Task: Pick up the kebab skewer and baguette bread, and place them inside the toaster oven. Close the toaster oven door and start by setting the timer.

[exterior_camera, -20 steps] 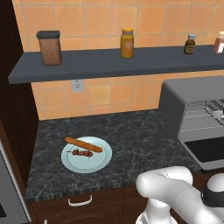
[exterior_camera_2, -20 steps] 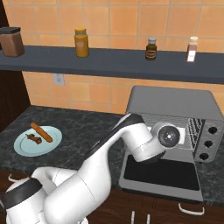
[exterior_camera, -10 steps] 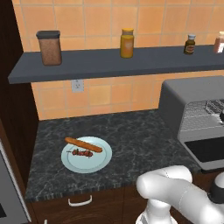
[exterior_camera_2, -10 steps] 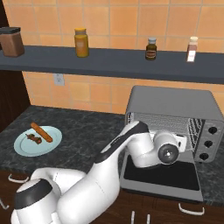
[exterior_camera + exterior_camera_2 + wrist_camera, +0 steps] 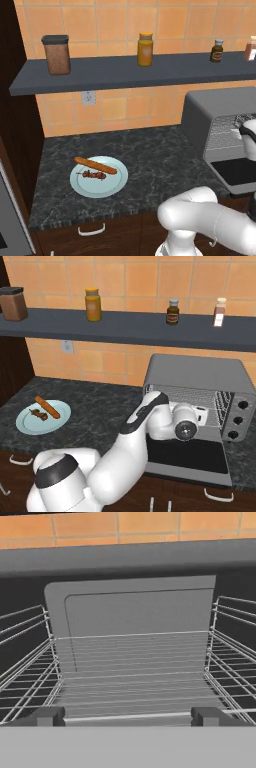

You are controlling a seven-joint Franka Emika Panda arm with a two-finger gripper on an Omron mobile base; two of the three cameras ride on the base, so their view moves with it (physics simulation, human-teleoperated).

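My gripper [image 5: 127, 717] is open with nothing between its fingertips [image 5: 47, 716]. It faces into the toaster oven [image 5: 200, 376], just in front of the wire rack [image 5: 132, 677]. In the right base view the gripper [image 5: 199, 415] hangs at the oven mouth, above the toaster oven door [image 5: 187, 456], which lies folded down flat. Far to the left, the baguette bread [image 5: 95, 165] and the kebab skewer [image 5: 95, 175] lie side by side on a pale blue plate [image 5: 112, 186]. The same baguette bread [image 5: 47, 407] and skewer [image 5: 38, 415] also appear in the right base view.
A dark shelf [image 5: 130, 70] above the counter carries a brown canister [image 5: 56, 54], an orange jar [image 5: 145, 49] and small bottles [image 5: 172, 311]. Three knobs [image 5: 239, 418] sit on the oven's right side. Bare dark granite counter [image 5: 155, 155] lies between plate and oven.
The hand has dropped a little in front of the oven mouth, with the jaws staying open. The plate, baguette and skewer have not moved.
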